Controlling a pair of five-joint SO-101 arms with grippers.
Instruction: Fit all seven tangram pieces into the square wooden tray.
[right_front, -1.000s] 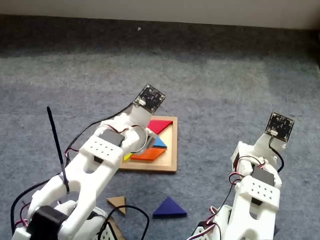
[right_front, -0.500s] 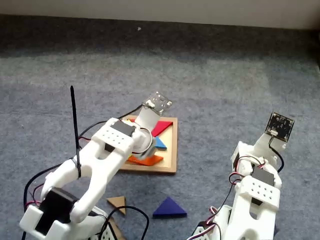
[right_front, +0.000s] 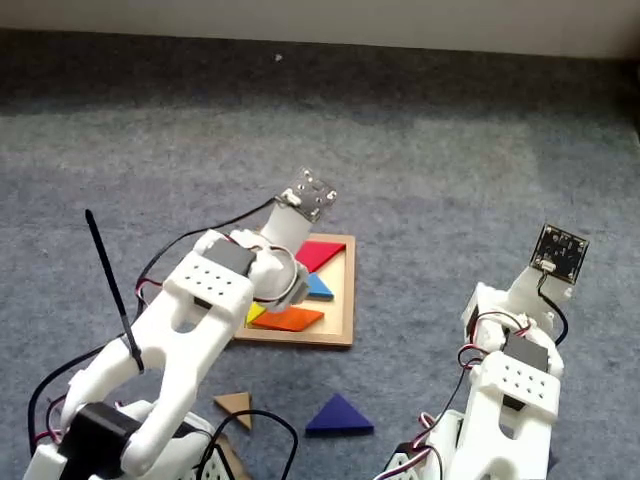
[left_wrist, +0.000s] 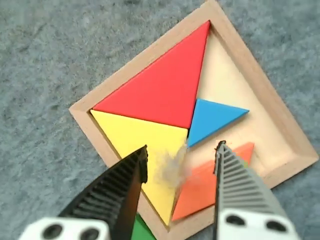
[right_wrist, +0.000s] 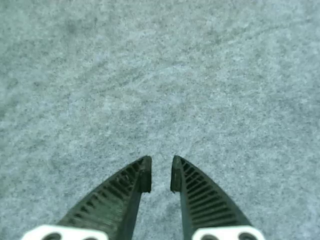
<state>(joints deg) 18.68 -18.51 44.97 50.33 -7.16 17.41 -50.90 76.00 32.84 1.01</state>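
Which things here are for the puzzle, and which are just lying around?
For the puzzle: wooden tray, red triangle, yellow triangle, light blue triangle, orange piece, green piece, dark blue triangle and tan triangle, both outside the tray.
Just there: grey carpet, black stick on the left arm.

Left arm (right_front: 190, 320) stretches over the table's middle, left gripper (left_wrist: 182, 147) facing down, jaws wide. Right arm (right_front: 510, 390) folded by the near edge, right gripper (right_wrist: 160, 175) almost closed.

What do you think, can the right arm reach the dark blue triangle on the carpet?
Probably yes. The dark blue triangle lies uncovered on the carpet beside the right arm base, with nothing between them.
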